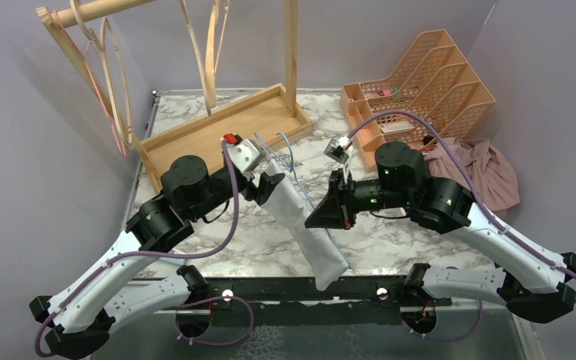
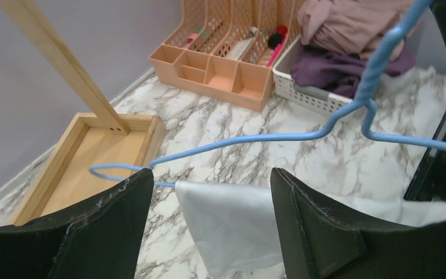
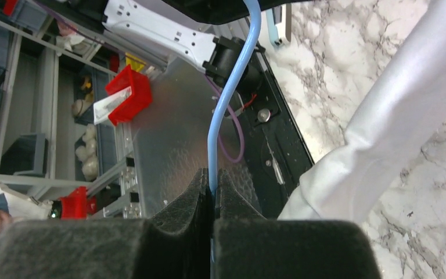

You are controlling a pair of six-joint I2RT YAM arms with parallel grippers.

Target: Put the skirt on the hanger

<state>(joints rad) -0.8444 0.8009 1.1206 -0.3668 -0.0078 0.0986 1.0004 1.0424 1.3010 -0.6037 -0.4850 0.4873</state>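
The white skirt (image 1: 307, 225) hangs draped over the lower bar of a thin blue wire hanger (image 1: 289, 154) above the middle of the marble table. My right gripper (image 1: 328, 212) is shut on the hanger's wire; in the right wrist view the wire (image 3: 229, 99) runs up from between the pressed pads, with the skirt (image 3: 400, 116) to the right. My left gripper (image 1: 266, 184) is at the skirt's upper end. In the left wrist view its fingers (image 2: 93, 232) stand wide apart, open, with the skirt (image 2: 226, 226) and the hanger bar (image 2: 255, 138) between them, not pinched.
A wooden clothes rack with a tray base (image 1: 217, 127) stands at the back left. An orange desk organizer (image 1: 420, 82) is at the back right, with a pile of pink and purple clothes (image 1: 480, 169) in a white basket (image 2: 308, 93) beside it.
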